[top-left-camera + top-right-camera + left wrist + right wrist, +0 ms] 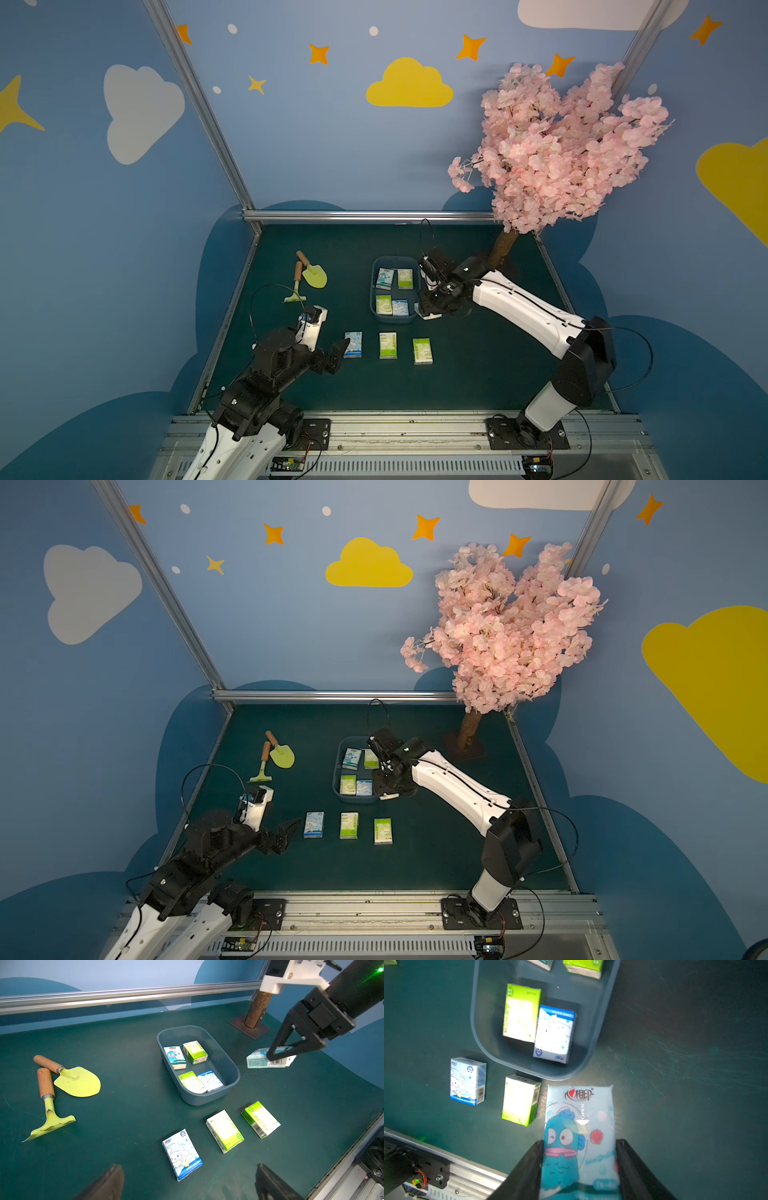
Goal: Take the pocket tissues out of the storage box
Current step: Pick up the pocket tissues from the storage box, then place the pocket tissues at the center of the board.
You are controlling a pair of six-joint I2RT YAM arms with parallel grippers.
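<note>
So the right gripper (579, 1141), clamped partway shut on a fish-print pack (579, 1113) just right of the storage box (199, 1100), should set it flat before releasing; the left gripper (337, 355) gapes wide, empty.

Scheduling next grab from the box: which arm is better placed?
Probably left: the left gripper is open and empty, while the right gripper grips a blue pack beside the storage box, though it sits nearer.

free: mat (345, 291) between trowel (314, 275) and storage box (394, 320) | obstacles: 3 packs (387, 345)
</note>
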